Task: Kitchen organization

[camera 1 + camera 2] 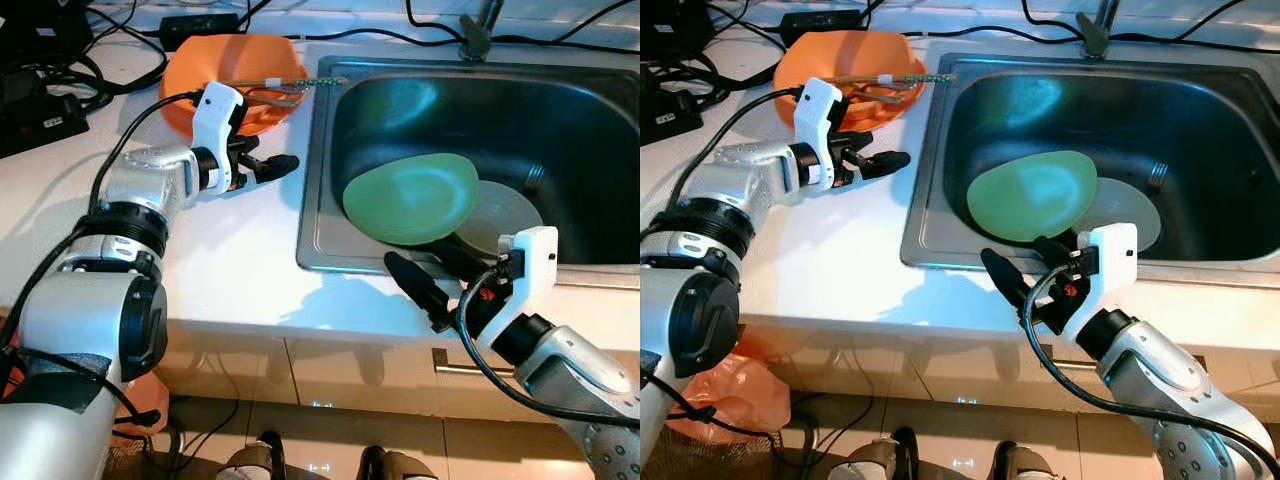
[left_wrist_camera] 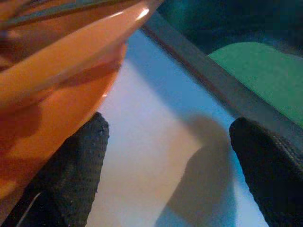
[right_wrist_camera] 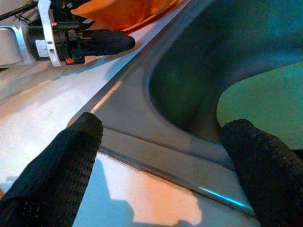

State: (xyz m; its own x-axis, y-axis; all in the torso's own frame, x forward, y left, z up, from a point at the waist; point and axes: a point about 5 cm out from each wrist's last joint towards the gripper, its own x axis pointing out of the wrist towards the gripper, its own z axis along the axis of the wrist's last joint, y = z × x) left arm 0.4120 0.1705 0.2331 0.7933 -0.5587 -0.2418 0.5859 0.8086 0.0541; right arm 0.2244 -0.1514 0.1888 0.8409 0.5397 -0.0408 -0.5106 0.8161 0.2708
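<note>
An orange bowl (image 1: 230, 70) stands on the white counter left of the steel sink (image 1: 312, 200), with a few thin utensils (image 1: 285, 88) lying across it. My left gripper (image 1: 270, 162) hovers open just in front of the bowl, one finger (image 2: 75, 175) close to its wall. In the sink a green plate (image 1: 410, 198) leans tilted over a pale grey plate (image 1: 510, 215). My right gripper (image 1: 440, 272) is open over the sink's front rim, one finger (image 3: 255, 165) toward the green plate's near edge and nothing between the fingers.
A fork (image 1: 535, 178) lies in the sink's right part and the faucet (image 1: 478, 30) rises behind it. Cables and a black adaptor (image 1: 200, 25) run along the back. A black device (image 1: 30, 110) sits at far left. An orange bag (image 1: 720, 395) lies on the floor below.
</note>
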